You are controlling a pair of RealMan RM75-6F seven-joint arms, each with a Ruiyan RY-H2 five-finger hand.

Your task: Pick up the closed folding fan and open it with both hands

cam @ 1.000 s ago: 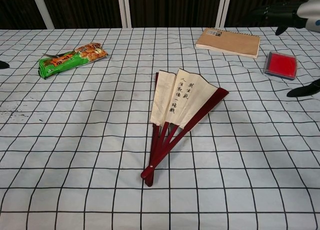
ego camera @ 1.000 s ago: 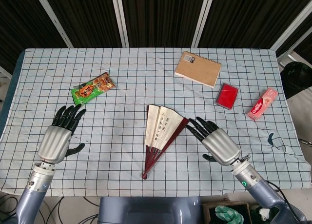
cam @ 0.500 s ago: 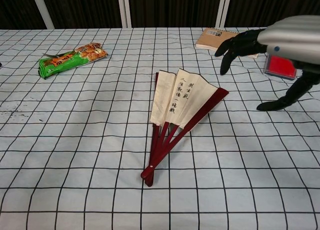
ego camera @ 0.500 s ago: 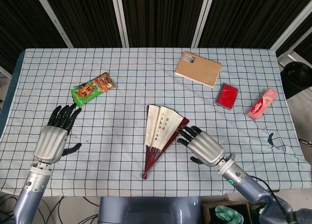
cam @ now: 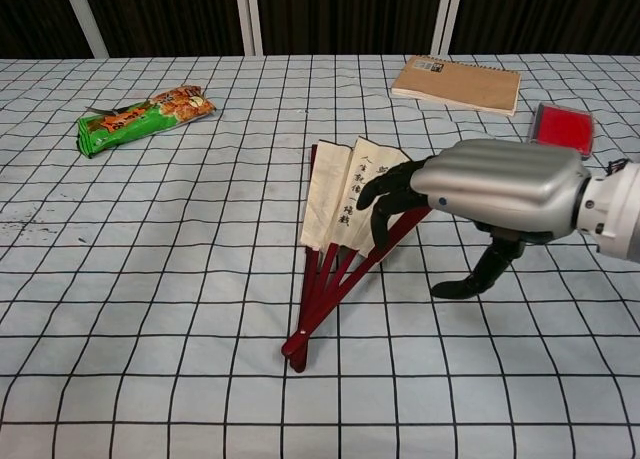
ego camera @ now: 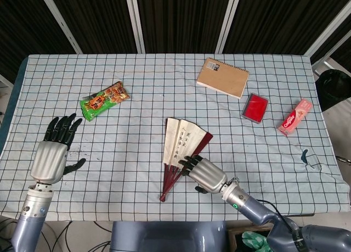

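A folding fan (ego camera: 181,147) (cam: 345,219) with dark red ribs and cream paper lies partly spread on the checked tablecloth, pivot end toward the front edge. My right hand (ego camera: 204,173) (cam: 480,194) hovers just right of the fan's ribs, fingers apart and curved over the red outer rib, thumb hanging down, holding nothing. Whether the fingertips touch the fan I cannot tell. My left hand (ego camera: 52,152) is far to the left, fingers spread upward, empty; the chest view does not show it.
A green snack packet (ego camera: 104,100) (cam: 143,118) lies at the left. A brown notebook (ego camera: 222,77) (cam: 457,82), a red flat box (ego camera: 255,107) (cam: 562,127) and a pink packet (ego camera: 294,117) sit at the right. The table's front edge (ego camera: 175,214) runs close in front of the fan's pivot.
My right hand has swept left and toward the front edge, from beside the fan's upper right to over its ribs. My left hand has drifted further left. The fan has not moved.
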